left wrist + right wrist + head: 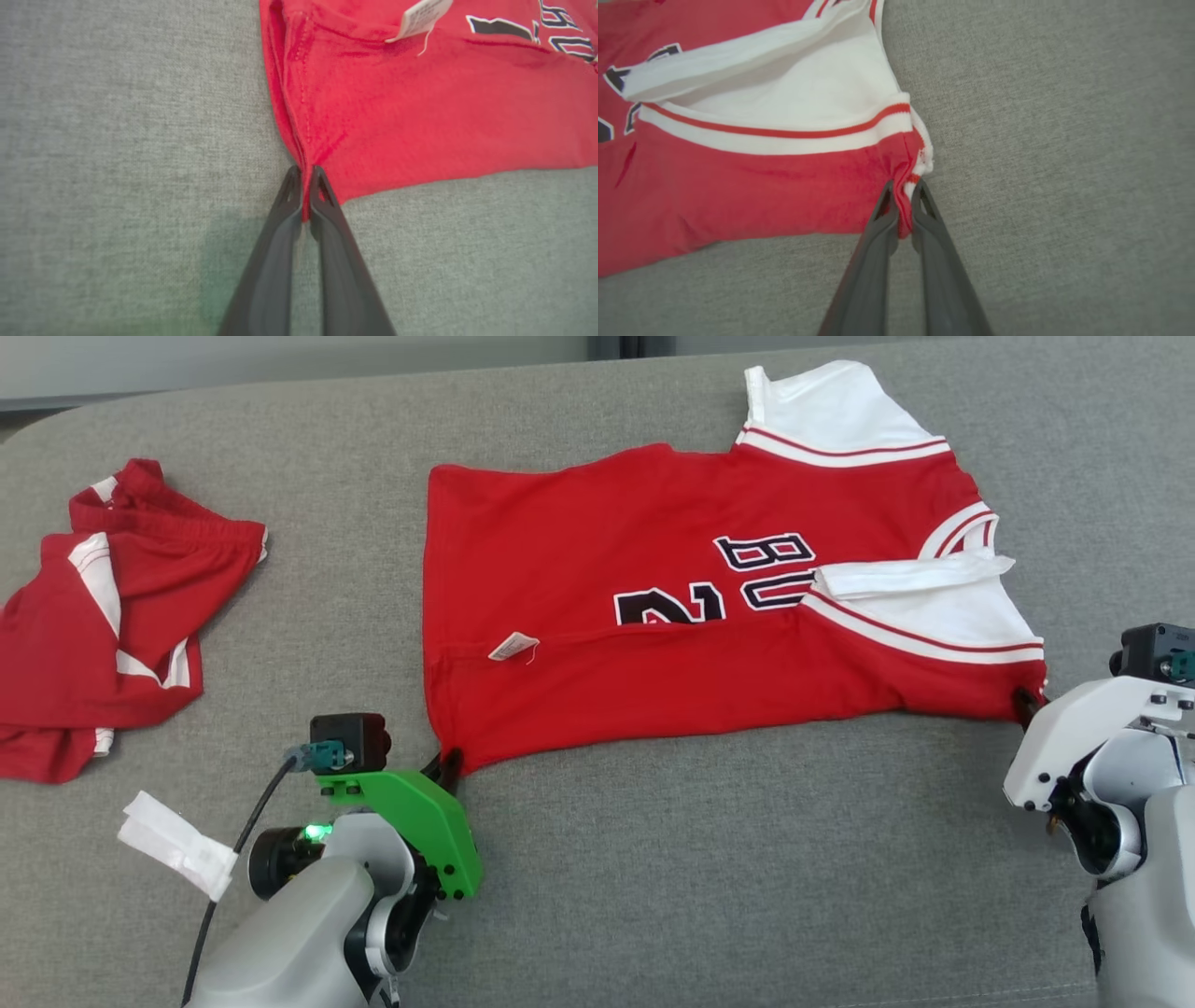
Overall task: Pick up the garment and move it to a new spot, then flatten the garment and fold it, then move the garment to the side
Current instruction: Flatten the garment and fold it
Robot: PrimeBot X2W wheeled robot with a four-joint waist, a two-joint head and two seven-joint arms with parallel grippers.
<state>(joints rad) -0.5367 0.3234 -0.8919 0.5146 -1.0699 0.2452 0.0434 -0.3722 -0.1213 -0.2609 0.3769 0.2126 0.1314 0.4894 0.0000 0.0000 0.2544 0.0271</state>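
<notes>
left claw (306, 191): pinched tight on jersey (709, 616) hem corner | right claw (903, 205): pinched on shoulder corner | lettering (747, 581): partly covered by folded-over cloth

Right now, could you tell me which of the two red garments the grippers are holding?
The lettered jersey in the middle: left gripper and right gripper pinch its near corners. The crumpled garment at left lies untouched.

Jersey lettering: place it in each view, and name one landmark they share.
Head view: lettering across the middle of the jersey, right of centre.
Left wrist view: top right corner.
Right wrist view: upper left edge.
Shared landmark: the jersey's red near edge on the grey cushion.
</notes>
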